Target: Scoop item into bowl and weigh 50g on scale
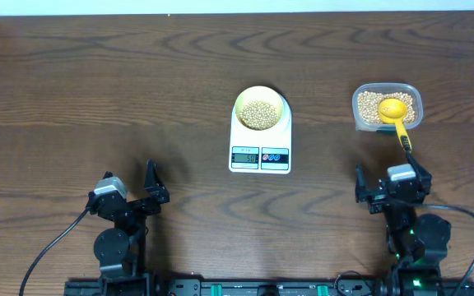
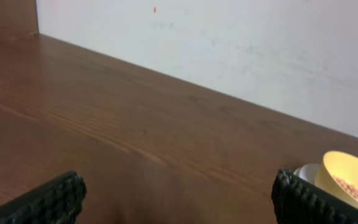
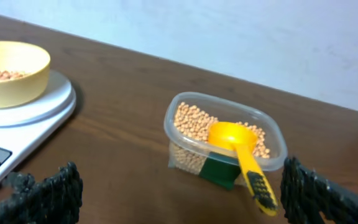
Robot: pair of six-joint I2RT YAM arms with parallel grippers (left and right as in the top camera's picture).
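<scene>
We see left end effector and right end effector near bottom frame edge, jaws apart, gripping nothing. The bowl with beans sits on scale, centre frame. The tub with scoop sits upper right. Open tabletop spans the left.

Matt wood-grain table, clear glossy plastic tub.

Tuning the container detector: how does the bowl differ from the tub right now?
The bowl is round and opaque pale yellow; the tub is clear and rounded-rectangular. The bowl sits on the scale; the tub sits directly on the table. The tub has a yellow scoop lying in it, handle out over the rim; the bowl has none. Both hold beans.
</scene>
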